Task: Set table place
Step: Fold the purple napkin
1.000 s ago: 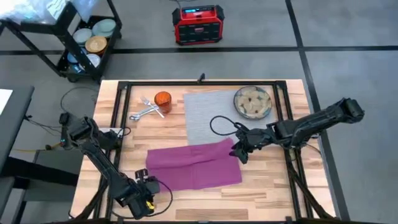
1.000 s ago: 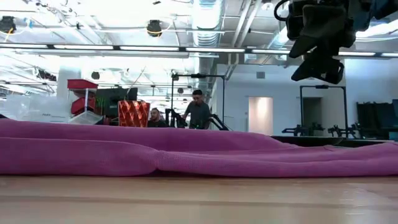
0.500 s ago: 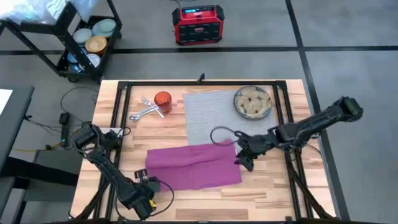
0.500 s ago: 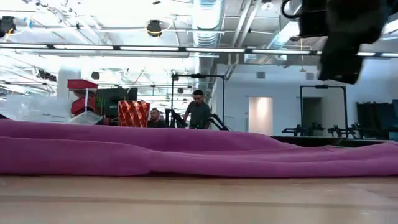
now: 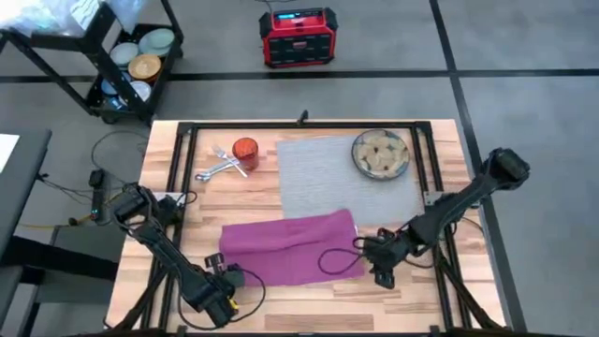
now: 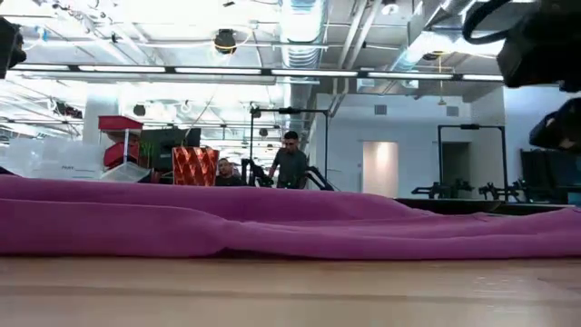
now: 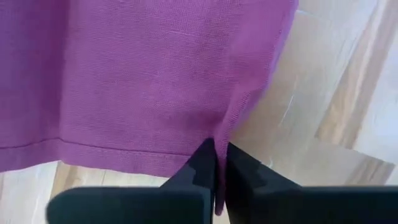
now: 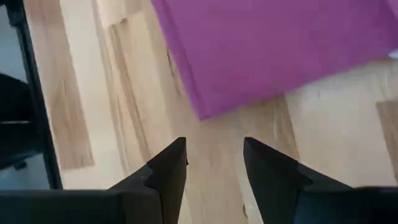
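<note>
From above I see the table with the grey mat lying at its far middle. The magenta napkin is spread flat nearer the front edge, its far right corner lapping onto the mat's near edge. The plate sits at about 1 o'clock from the mat's centre, on its far right corner. At roughly 10 o'clock from the mat stand the orange cup and, just beside it to the left, a crossed bundle of cutlery on the bare wood.

My left gripper is at the napkin's near left corner, about 7 o'clock from the cloth's centre. Its wrist camera shows the two fingers pressed together with a fold of napkin hem pinched between them, so it is clenched on the cloth.

My right gripper is low at the napkin's near right corner, about 4 o'clock from the cloth's centre. Its wrist camera shows the fingers spread apart over bare wood with the napkin's corner just beyond them; nothing is between them, so it is released.

From table height the napkin lies as a long low ridge across the wood, with two people far back in the room.
</note>
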You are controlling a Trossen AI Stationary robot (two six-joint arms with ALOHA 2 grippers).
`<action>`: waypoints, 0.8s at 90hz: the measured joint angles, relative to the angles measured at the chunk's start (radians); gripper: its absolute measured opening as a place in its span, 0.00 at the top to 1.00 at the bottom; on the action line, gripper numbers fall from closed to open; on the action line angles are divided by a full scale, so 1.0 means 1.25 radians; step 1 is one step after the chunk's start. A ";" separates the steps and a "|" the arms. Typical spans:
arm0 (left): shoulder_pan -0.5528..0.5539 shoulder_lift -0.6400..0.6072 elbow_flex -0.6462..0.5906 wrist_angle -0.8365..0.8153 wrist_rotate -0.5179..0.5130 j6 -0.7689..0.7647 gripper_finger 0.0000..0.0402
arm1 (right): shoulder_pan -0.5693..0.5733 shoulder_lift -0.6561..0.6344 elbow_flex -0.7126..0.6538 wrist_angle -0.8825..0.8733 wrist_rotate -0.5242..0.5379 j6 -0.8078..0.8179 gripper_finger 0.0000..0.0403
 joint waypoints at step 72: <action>0.002 0.001 0.004 -0.001 -0.001 -0.017 1.00 | -0.016 0.003 0.018 0.042 0.054 -0.142 0.67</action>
